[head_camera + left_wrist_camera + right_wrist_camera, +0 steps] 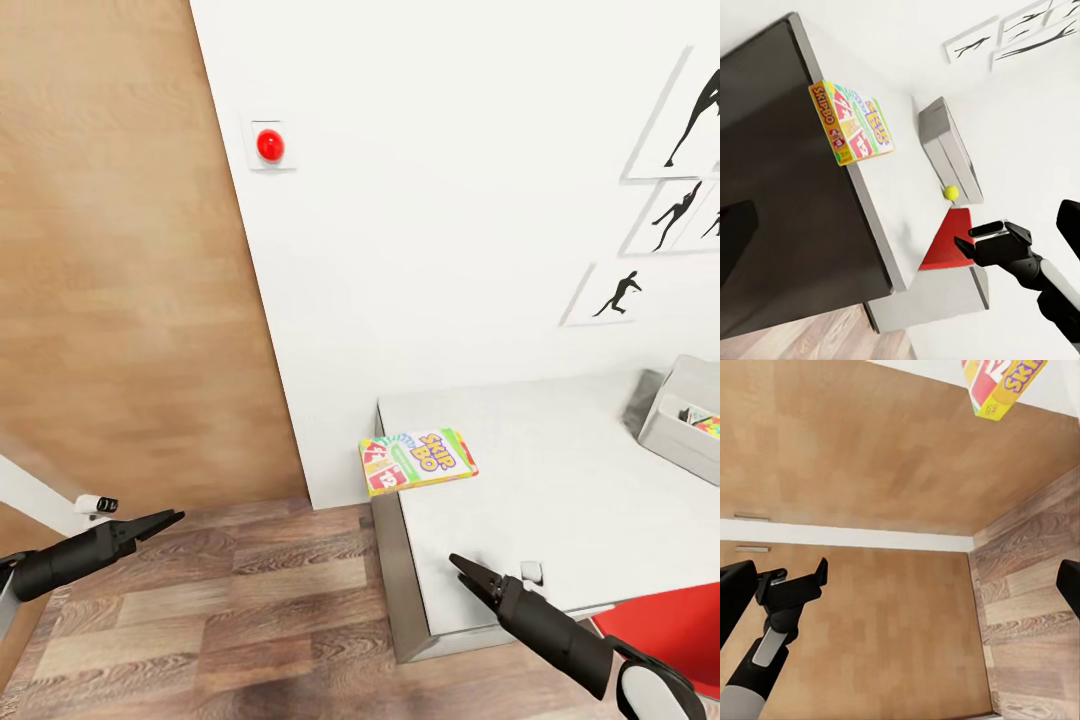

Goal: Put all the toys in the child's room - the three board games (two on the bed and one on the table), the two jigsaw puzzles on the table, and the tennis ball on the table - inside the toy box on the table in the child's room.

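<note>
On the table corner: the board game [418,461] lies flat, a bright box with "SKIP BO" on its lid. One end sticks out past the table [520,480] edge, over the wood floor [240,610].
Board game, other views: the left wrist view shows it [852,122] at the same corner. The right wrist view cuts it off [1003,385] at the picture's edge, so just one corner of the box shows.
Toy box: the grey toy box [682,410] sits on the far right of the table and is cut off by the head view's edge. Something colorful is inside it, but it is too small to tell what. In the left wrist view the toy box [949,148] shows from the side, so its inside is hidden.
Tennis ball: a small yellow ball [950,192] sits on the table just beside the toy box in the left wrist view.
Red chair: part of a red chair [670,630] shows by the near side of the table, cut off at the picture's corner.
Left end effector: it [150,524] hangs over the floor, well apart from the table. Its fingers are wide open, and it holds nothing.
Right end effector: it [470,575] hangs over the near edge of the table, near the board game but not touching it. Its fingers are wide open and it holds nothing.
Wall: a red round button [270,146] sits on the white wall, and pictures of dark figures [680,215] hang at the right.
</note>
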Robot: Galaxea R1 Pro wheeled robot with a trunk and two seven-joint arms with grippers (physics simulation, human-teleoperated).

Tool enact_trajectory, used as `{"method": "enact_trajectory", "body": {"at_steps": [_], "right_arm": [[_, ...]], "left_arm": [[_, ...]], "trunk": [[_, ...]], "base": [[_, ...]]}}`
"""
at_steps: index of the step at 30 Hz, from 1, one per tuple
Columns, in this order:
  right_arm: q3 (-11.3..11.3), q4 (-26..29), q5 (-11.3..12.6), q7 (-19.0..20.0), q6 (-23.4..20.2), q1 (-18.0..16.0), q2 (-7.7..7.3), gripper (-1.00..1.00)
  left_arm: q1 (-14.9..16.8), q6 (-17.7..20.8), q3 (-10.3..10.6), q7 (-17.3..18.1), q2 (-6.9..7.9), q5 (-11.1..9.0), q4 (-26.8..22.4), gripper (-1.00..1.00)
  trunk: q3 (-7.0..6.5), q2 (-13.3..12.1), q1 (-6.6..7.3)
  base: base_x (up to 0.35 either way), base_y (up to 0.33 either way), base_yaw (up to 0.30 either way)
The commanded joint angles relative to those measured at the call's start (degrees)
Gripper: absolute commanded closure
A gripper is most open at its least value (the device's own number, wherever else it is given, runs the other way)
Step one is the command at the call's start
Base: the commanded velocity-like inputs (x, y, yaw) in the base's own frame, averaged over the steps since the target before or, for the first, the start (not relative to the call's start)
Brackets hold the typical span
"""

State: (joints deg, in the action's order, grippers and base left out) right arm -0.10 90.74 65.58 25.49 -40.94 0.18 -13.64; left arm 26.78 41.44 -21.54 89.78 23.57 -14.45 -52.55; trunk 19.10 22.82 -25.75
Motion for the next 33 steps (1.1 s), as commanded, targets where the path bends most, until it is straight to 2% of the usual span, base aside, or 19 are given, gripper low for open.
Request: {"method": "enact_trajectory", "body": {"at_steps": [1, 9, 17, 21, 25, 33], "right_arm": [[0.03, 0.04, 0.21, -0.01, -0.21, -0.01, -0.01, -1.00], [0.09, 0.04, 0.12, 1.26, 0.63, 0.07, -0.05, -1.00], [0.05, -0.01, -0.16, 8.02, 4.15, 0.38, -0.68, -1.00], [0.03, -0.04, -1.87, 9.66, 4.84, 0.45, -0.83, -1.00], [0.02, 0.00, -5.34, 10.50, 5.08, 0.44, -0.74, -1.00], [-0.05, 0.00, -6.94, 12.99, 5.24, 0.48, -0.72, -1.00]], "left_arm": [[0.03, 0.60, 0.00, 0.22, 0.01, 0.03, -0.01, -1.00], [0.03, 0.60, 0.01, 0.22, 0.03, 0.03, -0.01, -1.00], [0.03, -0.49, 0.00, 0.22, 0.07, 0.35, -0.01, -1.00], [0.03, -0.90, 0.06, 0.22, 0.02, 0.63, -0.01, -1.00], [0.07, -1.05, -0.02, 0.22, 0.14, 0.77, -0.01, -1.00], [0.29, -1.03, -0.21, 0.22, 0.55, 0.90, -0.01, -1.00]], "trunk": [[0.08, 0.09, -0.03], [-0.31, 0.09, -0.03], [-0.99, 0.09, -0.03], [-1.34, 0.09, -0.03], [-1.70, 0.09, -0.03], [-2.41, 0.09, -0.03]], "base": [[0.000, 0.000, 0.000], [0.000, 0.000, -0.056], [0.000, 0.000, -0.104], [0.000, 0.000, -0.108], [0.000, 0.000, -0.113], [0.000, 0.000, -0.126]]}}
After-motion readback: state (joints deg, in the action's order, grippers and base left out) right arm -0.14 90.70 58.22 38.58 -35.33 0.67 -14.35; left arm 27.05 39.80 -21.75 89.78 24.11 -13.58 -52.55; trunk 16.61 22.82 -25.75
